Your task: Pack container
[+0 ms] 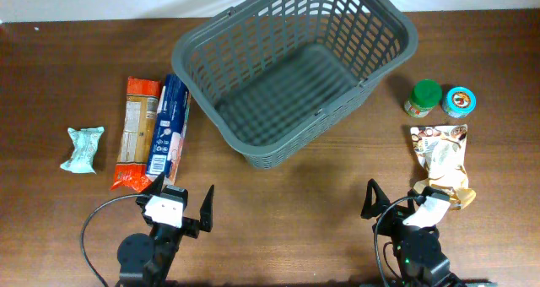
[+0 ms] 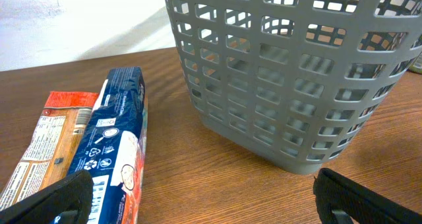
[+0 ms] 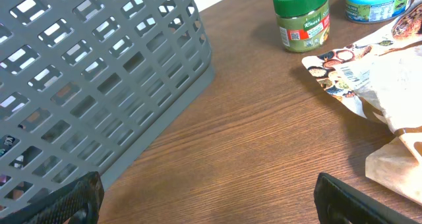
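The brown wooden surface (image 1: 295, 211) is spread wide, and a broad bare strip is left between the two arms for moving. The container (image 1: 287, 89) is set at the far middle, empty and upright. Its long axis is slanted from near-left to far-right, so that one short end is turned toward the left arm and one long lattice wall toward the right. It is found ahead and to the right of the left claw (image 1: 183, 196), and ahead and to the left of the right claw (image 1: 395, 197). Both claws are held raised at the near edge with jaws spread fully apart, nothing between them. A blue packet (image 1: 169, 127) and an orange packet (image 1: 135, 131) are laid side by side, touching. Their long axes run straight away from the left claw, and their near ends lie just ahead of it; the left arm is judged much the nearer. A crumpled gold and white pouch (image 1: 440, 156) is laid just ahead of the right claw, its near end beside the outer finger. A pale green wrapper (image 1: 83, 149) is left well apart at the far left. A green-lidded jar (image 1: 423, 99) and a teal-lidded tin (image 1: 459, 102) are stood together beyond the pouch, near the container's right end. The container's high rim is judged the edge to be cleared.
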